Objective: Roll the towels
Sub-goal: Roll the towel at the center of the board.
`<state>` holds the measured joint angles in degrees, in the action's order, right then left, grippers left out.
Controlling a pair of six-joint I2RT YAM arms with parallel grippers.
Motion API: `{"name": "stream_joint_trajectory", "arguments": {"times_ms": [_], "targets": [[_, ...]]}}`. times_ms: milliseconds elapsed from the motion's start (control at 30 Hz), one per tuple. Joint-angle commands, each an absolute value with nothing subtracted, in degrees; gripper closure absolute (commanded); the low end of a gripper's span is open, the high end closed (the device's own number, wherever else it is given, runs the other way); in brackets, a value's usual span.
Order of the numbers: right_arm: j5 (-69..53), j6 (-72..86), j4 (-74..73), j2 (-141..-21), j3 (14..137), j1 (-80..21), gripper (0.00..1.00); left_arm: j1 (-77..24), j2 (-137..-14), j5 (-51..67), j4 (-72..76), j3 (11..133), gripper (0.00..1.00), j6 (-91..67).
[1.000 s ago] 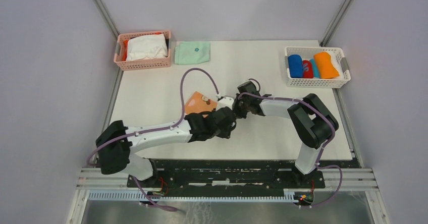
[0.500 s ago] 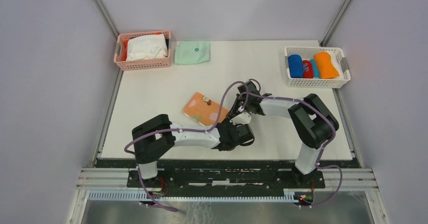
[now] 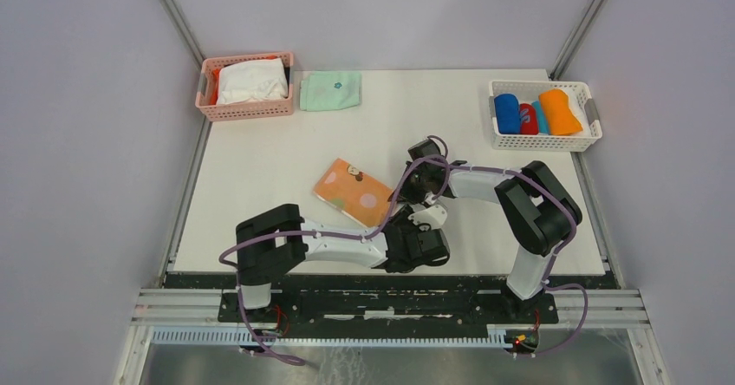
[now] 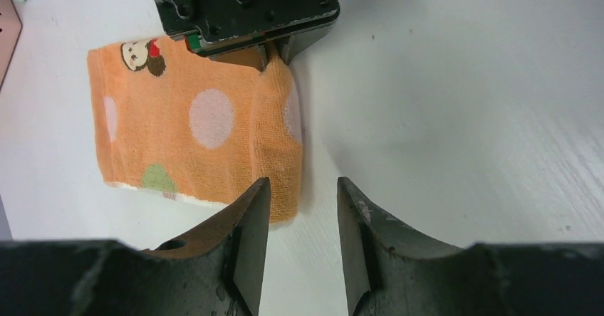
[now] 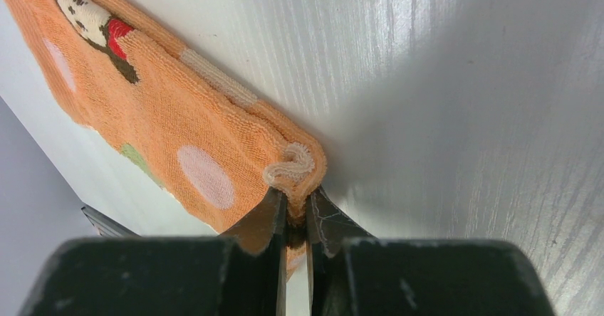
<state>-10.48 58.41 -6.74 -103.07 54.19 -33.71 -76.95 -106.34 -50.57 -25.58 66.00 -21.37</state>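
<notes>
The right jaws pinch the curled end of the peach towel (image 5: pixel 164 117) on the table (image 4: pixel 463 81); the left jaws stand half open, empty, just short of it.

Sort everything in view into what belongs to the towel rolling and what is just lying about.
Job: peach dotted towel, pinched by the right pincer; left pincer, open at its edge; rolled blue towel; rolled orange towel.
Lying about: mint-green cloth; pink basket; white cloth.
</notes>
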Motion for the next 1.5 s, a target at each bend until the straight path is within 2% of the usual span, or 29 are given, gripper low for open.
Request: {"name": "stream_joint_trajectory", "arguments": {"times_ms": [0,533,1167,1233,1367,1467], "targets": [[-8.4,56.4,-11.5,-103.5,53.1,-33.5,0.89,-77.5,-107.1,-54.2,-23.7,68.0,0.54,-19.4],[-8.9,56.3,-11.4,-103.0,52.6,-33.1,0.89,-75.1,-114.5,-57.4,-24.5,67.0,0.56,-19.4],[-10.6,55.3,-11.9,-103.6,54.2,-32.8,0.9,-71.6,-116.5,-52.5,-25.8,64.1,0.58,-22.1],[-10.8,55.2,-12.0,-103.6,54.5,-32.7,0.9,-71.5,-116.6,-51.6,-26.0,63.7,0.61,-22.7],[-11.6,54.4,-11.8,-102.7,55.3,-32.3,0.89,-71.4,-115.3,-49.3,-25.6,62.6,0.73,-23.4],[-12.3,53.4,-11.3,-100.8,55.6,-31.6,0.85,-71.3,-113.2,-46.6,-24.9,61.7,0.83,-24.1]]}}
